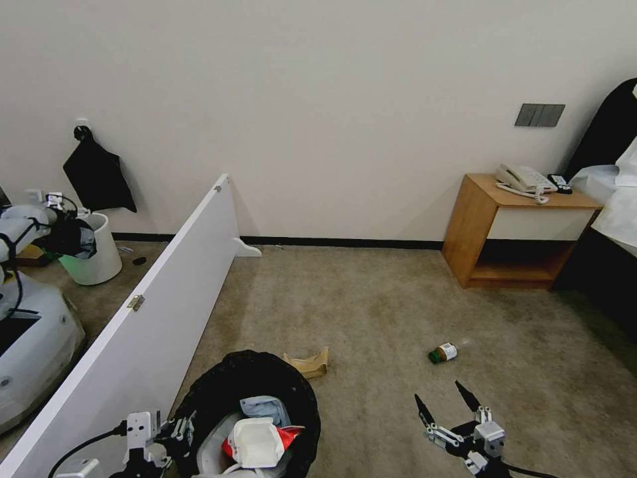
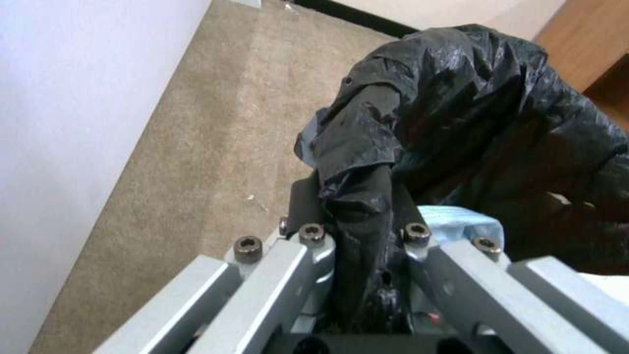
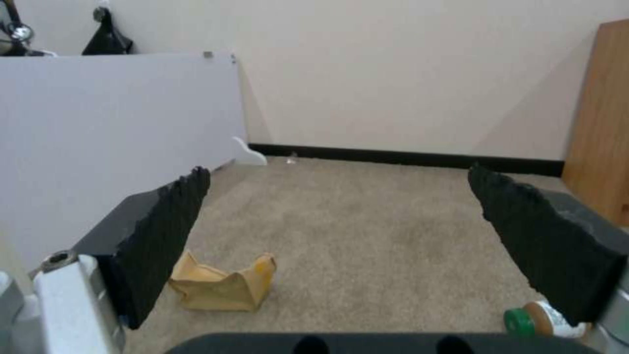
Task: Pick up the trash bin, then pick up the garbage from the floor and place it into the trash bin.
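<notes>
The left gripper [image 2: 357, 231], at seven o'clock in the head view, is clenched on the crinkled black plastic liner at the rim of the round trash bin [image 1: 219, 382], which holds white and red litter. At six o'clock lies a torn brown paper bag [image 1: 309, 364]; toward four o'clock, a small green-capped bottle [image 1: 442, 352] on the beige carpet [image 1: 371, 299]. The right gripper [image 1: 443, 400] hovers at five o'clock, fingers [image 3: 164, 231] spread wide, grasping nothing.

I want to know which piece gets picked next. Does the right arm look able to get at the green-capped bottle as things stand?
Probably yes. The right gripper hangs open above bare carpet, and the green-capped bottle lies just ahead of it with nothing between them. The left gripper is busy holding the trash bin by its rim.
</notes>
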